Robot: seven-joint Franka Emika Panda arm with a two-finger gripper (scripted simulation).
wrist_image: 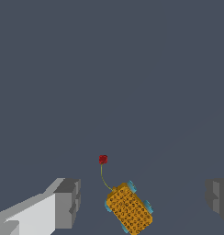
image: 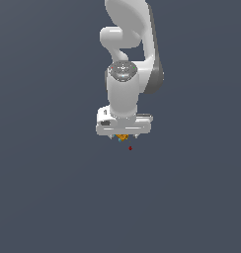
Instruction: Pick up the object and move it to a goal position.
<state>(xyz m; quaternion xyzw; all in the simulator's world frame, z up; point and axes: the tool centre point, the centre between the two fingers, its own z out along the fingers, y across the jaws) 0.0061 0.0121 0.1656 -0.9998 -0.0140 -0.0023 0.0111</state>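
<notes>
Dark grey floor [image: 53, 197] | hand [wrist_image: 141, 202] wide, straddling object [wrist_image: 129, 209] | fingers apart from it

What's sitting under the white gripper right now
Under the gripper, between its open fingers, is the orange speckled object, with its green strand ending in a red tip. In the exterior view the gripper body covers most of it.

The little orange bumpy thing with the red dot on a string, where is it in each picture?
Exterior view: the orange thing peeks out just under the white pincer, near the picture's middle.
Wrist view: the orange thing sits low in the picture, between the two grey fingers, touching neither.
Shared landmark: the red tip, close beside the orange thing in both views.
</notes>
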